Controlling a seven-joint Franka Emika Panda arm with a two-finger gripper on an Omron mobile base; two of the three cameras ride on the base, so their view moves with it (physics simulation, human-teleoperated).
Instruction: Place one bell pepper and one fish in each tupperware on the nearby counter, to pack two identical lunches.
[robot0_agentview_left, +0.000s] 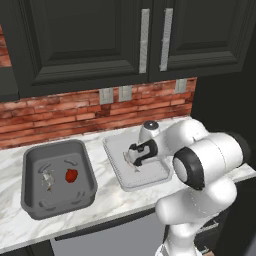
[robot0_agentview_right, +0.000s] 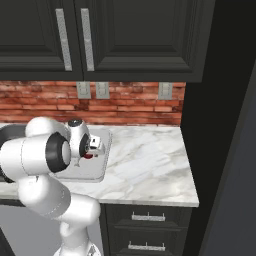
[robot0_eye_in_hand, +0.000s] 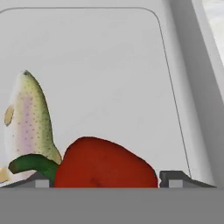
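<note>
The claw (robot0_eye_in_hand: 104, 181) stands apart, straddling the red bell pepper (robot0_eye_in_hand: 105, 164) in the light grey tray (robot0_eye_in_hand: 175, 65); the fish (robot0_eye_in_hand: 28, 118) lies just beside.

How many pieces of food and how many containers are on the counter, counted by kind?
Red bell peppers: 2, one in the dark grey tub and one in the light grey tray.
Fish: 2, one in the tub and one in the tray.
Containers: 2, the dark grey tub and the light grey tray.
Total: 6.
</note>
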